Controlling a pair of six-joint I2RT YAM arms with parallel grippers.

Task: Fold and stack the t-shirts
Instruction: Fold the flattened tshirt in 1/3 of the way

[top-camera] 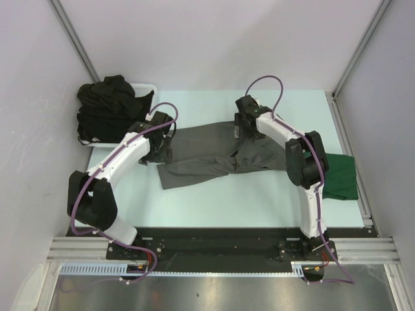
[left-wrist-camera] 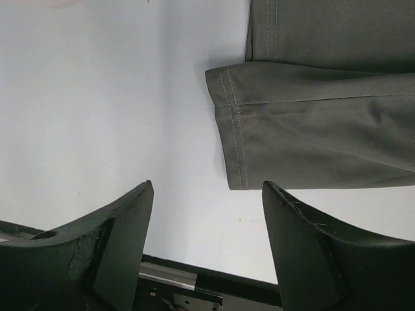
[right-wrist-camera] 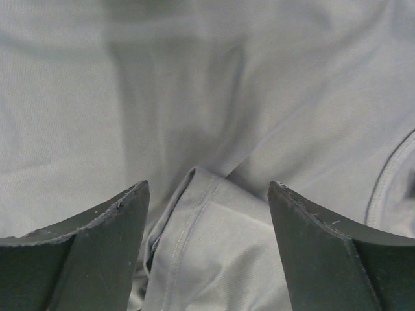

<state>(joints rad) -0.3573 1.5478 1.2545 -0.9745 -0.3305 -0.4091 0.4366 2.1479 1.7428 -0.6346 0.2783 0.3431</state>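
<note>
Across the pale table [top-camera: 214, 207] the charcoal grey t-shirt [top-camera: 207, 159] is lying rumpled and half spread, looking light, limp and prone to sagging, so the left gripper [left-wrist-camera: 207, 188], hovering spread-jawed beside its stitched hem [left-wrist-camera: 230, 129], and the right gripper [right-wrist-camera: 207, 184], gaping over a folded sleeve [right-wrist-camera: 194, 240], are probably best pinching doubled edges.

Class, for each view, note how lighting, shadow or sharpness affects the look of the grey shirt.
Top external view: even light, the charcoal grey fabric t-shirt reads dark. Left wrist view: its sleeve hem stitching is sharp; the pale table glares near white. Right wrist view: the shirt looks washed-out pale, a soft shadow band crosses it, the right hand is a dark silhouette.
</note>
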